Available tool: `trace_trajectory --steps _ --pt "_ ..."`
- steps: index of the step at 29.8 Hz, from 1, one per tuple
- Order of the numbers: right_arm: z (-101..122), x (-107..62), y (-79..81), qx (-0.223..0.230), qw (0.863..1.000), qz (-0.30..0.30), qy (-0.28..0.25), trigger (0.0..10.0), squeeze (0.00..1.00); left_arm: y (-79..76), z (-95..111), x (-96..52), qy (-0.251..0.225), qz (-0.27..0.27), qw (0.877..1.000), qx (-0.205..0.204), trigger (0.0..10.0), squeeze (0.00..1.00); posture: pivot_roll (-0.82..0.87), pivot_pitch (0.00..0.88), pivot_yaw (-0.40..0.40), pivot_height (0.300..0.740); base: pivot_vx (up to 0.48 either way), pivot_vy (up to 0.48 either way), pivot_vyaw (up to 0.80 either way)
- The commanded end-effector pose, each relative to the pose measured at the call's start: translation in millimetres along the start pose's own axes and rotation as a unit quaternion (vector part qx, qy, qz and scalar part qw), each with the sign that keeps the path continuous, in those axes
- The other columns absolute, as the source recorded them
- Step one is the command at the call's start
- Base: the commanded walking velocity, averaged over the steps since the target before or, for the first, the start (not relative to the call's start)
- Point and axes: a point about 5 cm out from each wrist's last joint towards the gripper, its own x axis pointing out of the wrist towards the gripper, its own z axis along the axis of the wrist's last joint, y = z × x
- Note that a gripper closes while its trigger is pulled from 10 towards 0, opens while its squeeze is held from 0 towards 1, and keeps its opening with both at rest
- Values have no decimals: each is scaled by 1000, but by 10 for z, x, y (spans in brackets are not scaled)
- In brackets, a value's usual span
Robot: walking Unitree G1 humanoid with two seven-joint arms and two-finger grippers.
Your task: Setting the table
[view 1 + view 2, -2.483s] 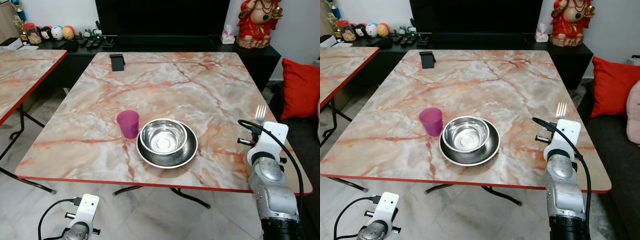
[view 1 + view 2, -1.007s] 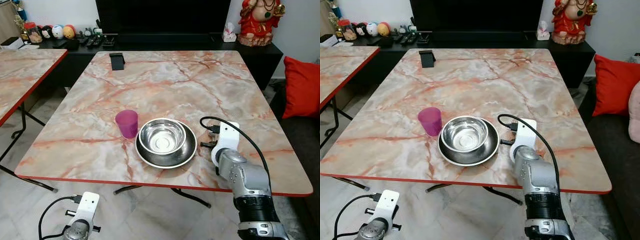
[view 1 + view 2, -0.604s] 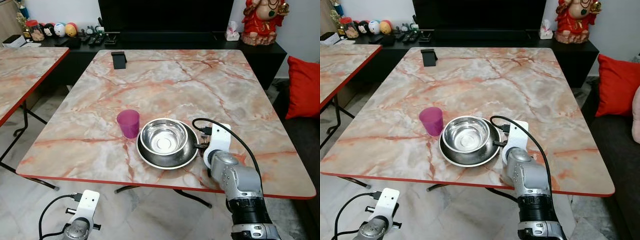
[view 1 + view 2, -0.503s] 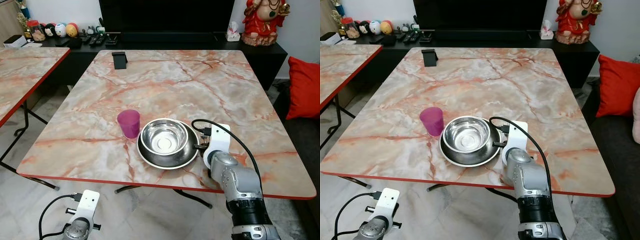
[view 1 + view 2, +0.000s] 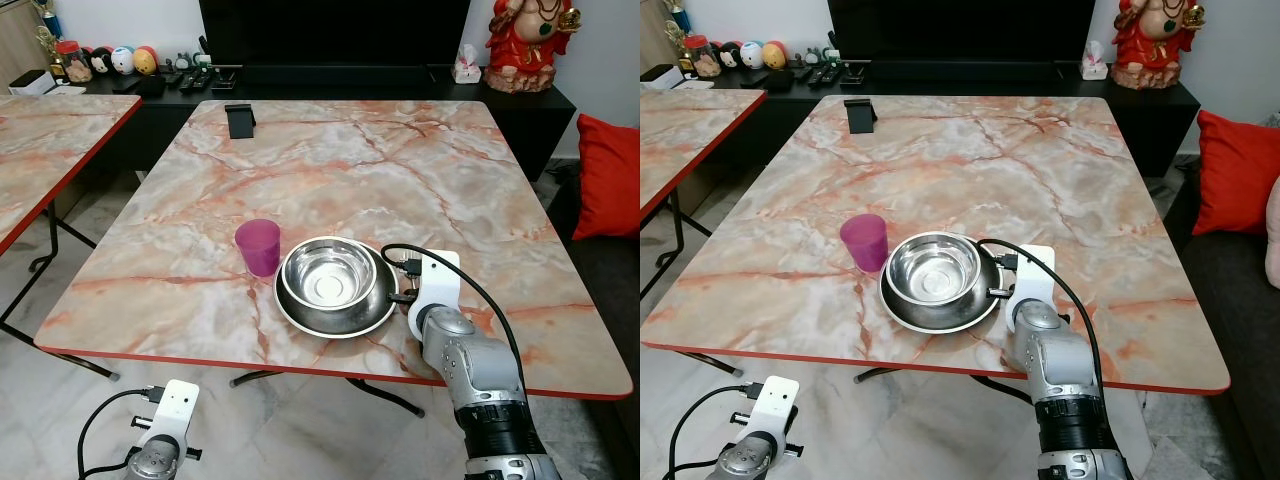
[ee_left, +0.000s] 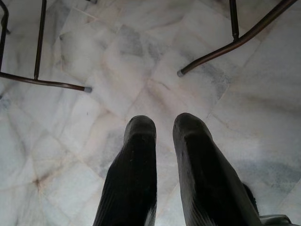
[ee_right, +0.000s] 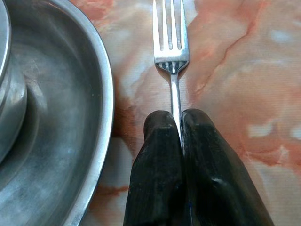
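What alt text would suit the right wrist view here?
The right gripper pinches a fork by its handle between its black fingers, tines pointing away over the marble table. A steel plate lies just beside the fork.

Right claw, fork down beside plate.

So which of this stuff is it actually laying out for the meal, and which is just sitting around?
For the job:
- fork, pinched in the right tool, beside the plate
- plate
- bowl, on the plate
- cup, left of the plate
- table

Just lying about:
- black stand at the table's far edge
- red figurine
- red cushion
- second table
- left tool, hanging idle above the floor
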Motion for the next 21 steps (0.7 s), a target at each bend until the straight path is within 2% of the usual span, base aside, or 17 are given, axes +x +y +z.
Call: trace_trajectory --steps 1,21 --pt "10 -18 9 -2 1000 0 -5 10000 0 49 -7 1 2 5 1000 -3 10000 0 8 0 51 740 0 0 0" --pt "-15 -20 28 -6 1000 4 0 10000 0 55 -20 -2 5 7 1000 -1 10000 0 12 0 50 740 0 0 0"
